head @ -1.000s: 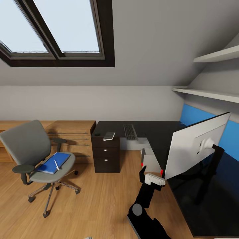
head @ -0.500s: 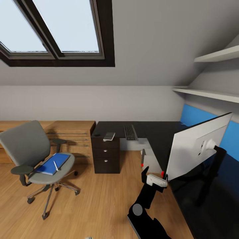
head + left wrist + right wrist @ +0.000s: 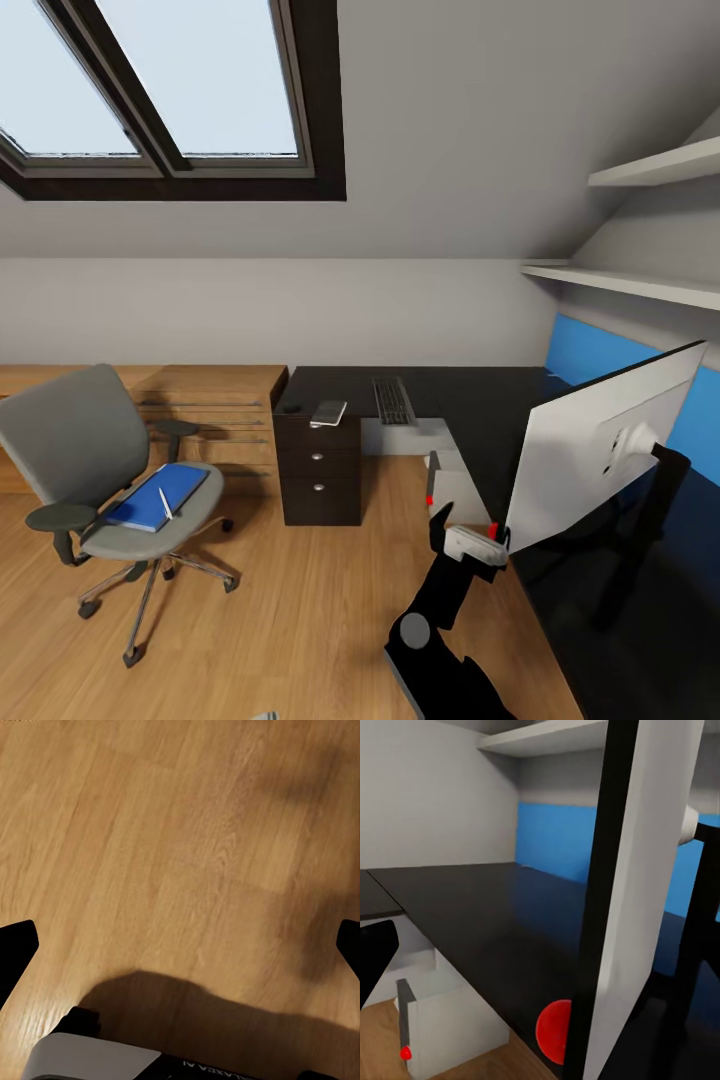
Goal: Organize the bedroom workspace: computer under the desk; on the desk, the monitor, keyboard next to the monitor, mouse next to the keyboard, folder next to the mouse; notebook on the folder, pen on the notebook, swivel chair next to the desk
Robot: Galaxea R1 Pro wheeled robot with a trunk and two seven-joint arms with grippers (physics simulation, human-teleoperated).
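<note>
**Gripper beside the monitor's corner, over the desk edge**

Head view: the right gripper (image 3: 478, 541) sits at the lower corner of the monitor (image 3: 600, 440), whose pale back faces the camera and which stands tilted over the near edge of the desk (image 3: 480, 400). I judge the gripper only beside that corner, though its fingers are hard to make out. A knock there could make the wide screen twist or tip off the edge. The keyboard (image 3: 392, 398) and a small book, probably the notebook (image 3: 329, 411), lie on the far wing; the folder (image 3: 158, 495) with the pen (image 3: 165, 502) waits on the chair (image 3: 95, 470); the computer (image 3: 455, 485) stands under the desk.

Left wrist view: bare floor (image 3: 180, 855) — the finger tips at the sides stand wide apart, holding nothing.

Right wrist view: the monitor's edge (image 3: 619, 900) and red dot (image 3: 556, 1031) are very close — a careless push could knock it over.
</note>
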